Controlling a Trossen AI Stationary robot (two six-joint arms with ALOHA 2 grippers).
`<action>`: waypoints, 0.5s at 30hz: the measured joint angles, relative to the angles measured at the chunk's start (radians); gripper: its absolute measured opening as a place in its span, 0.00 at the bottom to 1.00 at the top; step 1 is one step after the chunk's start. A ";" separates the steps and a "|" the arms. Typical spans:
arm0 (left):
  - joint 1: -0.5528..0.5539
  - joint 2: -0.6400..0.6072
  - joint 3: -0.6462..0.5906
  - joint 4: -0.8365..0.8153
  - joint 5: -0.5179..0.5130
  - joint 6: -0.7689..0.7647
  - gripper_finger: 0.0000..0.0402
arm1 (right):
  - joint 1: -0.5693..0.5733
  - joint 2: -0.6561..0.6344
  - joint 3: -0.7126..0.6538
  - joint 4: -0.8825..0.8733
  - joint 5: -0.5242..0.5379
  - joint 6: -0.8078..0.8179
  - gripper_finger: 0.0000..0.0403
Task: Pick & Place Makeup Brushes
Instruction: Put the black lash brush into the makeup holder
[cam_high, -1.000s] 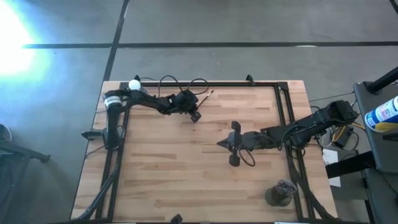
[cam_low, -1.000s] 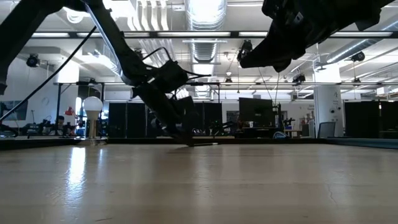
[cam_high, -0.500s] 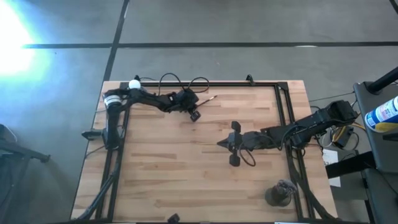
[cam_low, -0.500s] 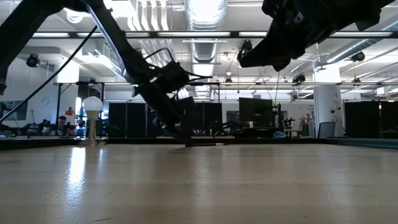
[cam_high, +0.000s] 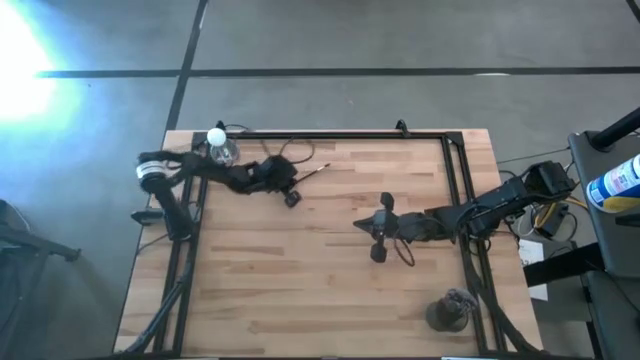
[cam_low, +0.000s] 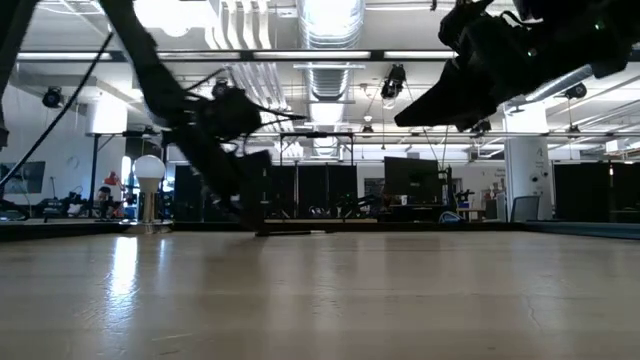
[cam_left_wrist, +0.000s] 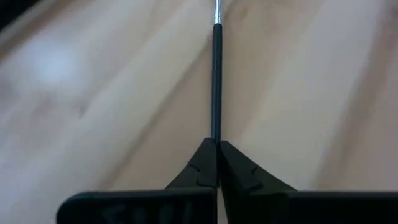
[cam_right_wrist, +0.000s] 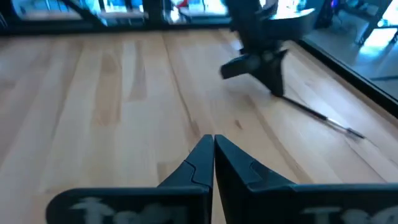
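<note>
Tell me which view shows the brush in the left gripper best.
The left wrist view: the makeup brush runs straight out from the left gripper, shut on its dark handle. The right wrist view shows it from farther off, the high view as a thin sliver, the low view barely.

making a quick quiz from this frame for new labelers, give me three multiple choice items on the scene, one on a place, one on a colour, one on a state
1. Where is the left gripper?
A. near the table's far left part
B. at the near right corner
C. off the table

2. What colour is the handle of the makeup brush by the left gripper's fingers?
A. white
B. dark
C. bright yellow

3. How are the right gripper fingers?
A. spread wide
B. shut with nothing between them
C. shut on a bottle

Answers:
1. A, the high view shows it near the bottle with the round white cap.
2. B, the left wrist view shows a dark shaft running from the closed fingertips.
3. B, the right wrist view shows the tips touching above bare wooden table.
</note>
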 joint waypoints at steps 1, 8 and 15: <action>-0.002 -0.031 -0.049 0.035 0.006 -0.012 0.00 | 0.000 0.000 -0.018 0.043 -0.001 -0.001 0.02; -0.044 -0.249 -0.338 0.319 0.041 -0.109 0.00 | 0.000 0.000 -0.091 0.244 -0.001 -0.008 0.02; -0.176 -0.362 -0.496 0.677 0.056 -0.139 0.00 | -0.012 0.072 -0.076 0.421 -0.001 0.015 0.02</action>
